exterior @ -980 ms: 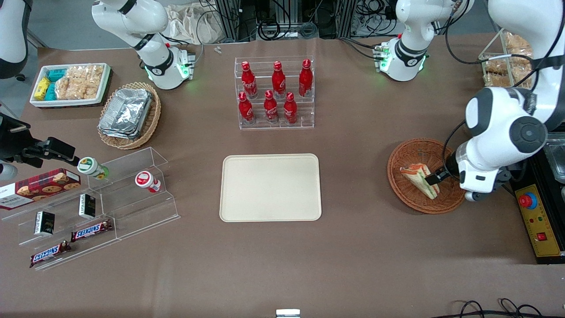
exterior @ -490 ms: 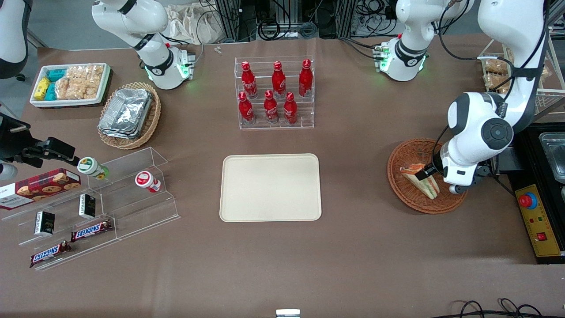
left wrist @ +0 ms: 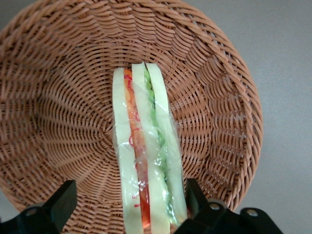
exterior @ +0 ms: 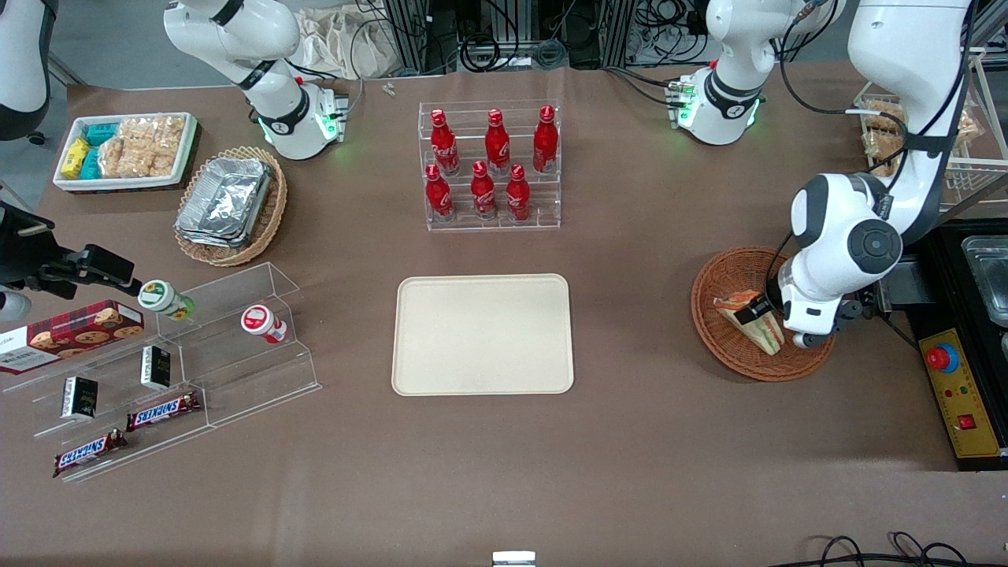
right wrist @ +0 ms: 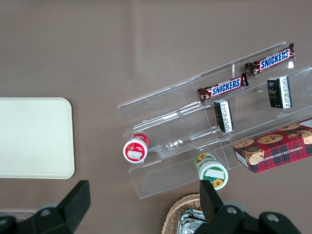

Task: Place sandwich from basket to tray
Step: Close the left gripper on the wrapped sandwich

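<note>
While the sandwich [left wrist: 146,161] is lying in the basket [left wrist: 53,102], the claw [left wrist: 129,204] is settling lower than a second ago, fingers wide open straddling it, gripping nothing, so the grasp is coming, tray [exterior: 482,334] waiting

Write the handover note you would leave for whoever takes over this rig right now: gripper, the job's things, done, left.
Gripper: open, low over the basket, one finger either side of the sandwich, not closed on it.
Sandwich: in the basket, standing on edge.
Tray: mid-table, nothing on it.
Done: approach and straddle.
Left: close, lift, carry to the tray, release.
</note>
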Available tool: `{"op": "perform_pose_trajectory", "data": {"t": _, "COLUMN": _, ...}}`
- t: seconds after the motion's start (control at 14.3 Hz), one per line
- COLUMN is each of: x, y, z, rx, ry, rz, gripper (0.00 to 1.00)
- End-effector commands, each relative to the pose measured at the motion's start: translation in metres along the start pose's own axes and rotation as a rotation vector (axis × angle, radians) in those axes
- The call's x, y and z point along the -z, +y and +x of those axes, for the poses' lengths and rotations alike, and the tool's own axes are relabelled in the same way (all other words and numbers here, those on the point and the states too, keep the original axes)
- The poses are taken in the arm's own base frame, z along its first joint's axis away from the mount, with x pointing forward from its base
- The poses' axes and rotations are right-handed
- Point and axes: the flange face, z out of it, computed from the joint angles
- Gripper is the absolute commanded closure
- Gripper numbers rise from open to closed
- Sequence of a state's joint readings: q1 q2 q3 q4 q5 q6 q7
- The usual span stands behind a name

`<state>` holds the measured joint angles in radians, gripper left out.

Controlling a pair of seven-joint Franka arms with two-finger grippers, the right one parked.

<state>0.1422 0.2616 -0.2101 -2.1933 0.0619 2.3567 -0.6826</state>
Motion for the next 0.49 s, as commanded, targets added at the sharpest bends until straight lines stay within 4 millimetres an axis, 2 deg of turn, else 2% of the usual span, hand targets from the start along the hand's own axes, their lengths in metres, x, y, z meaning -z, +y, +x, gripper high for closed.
{"op": "perform_pose_trajectory", "data": {"t": 0.0, "x": -0.009, "y": 0.0, "z": 0.001, "rx": 0.005, "ry": 0.021, "rz": 0.0, "gripper": 0.49}}
{"op": "perform_pose_trajectory", "data": {"t": 0.07, "x": -0.008, "y": 0.0, "z": 0.003, "rx": 0.025, "ry": 0.025, "rz": -0.003, "gripper": 0.78}}
{"op": "perform_pose_trajectory", "data": {"t": 0.14, "x": -0.004, "y": 0.002, "z": 0.005, "rx": 0.05, "ry": 0.032, "rz": -0.008, "gripper": 0.97}}
{"op": "perform_pose_trajectory", "data": {"t": 0.35, "x": 0.012, "y": 0.015, "z": 0.013, "rx": 0.115, "ry": 0.064, "rz": -0.03, "gripper": 1.0}}
{"op": "perform_pose_trajectory", "data": {"t": 0.42, "x": 0.023, "y": 0.019, "z": 0.016, "rx": 0.13, "ry": 0.076, "rz": -0.035, "gripper": 1.0}}
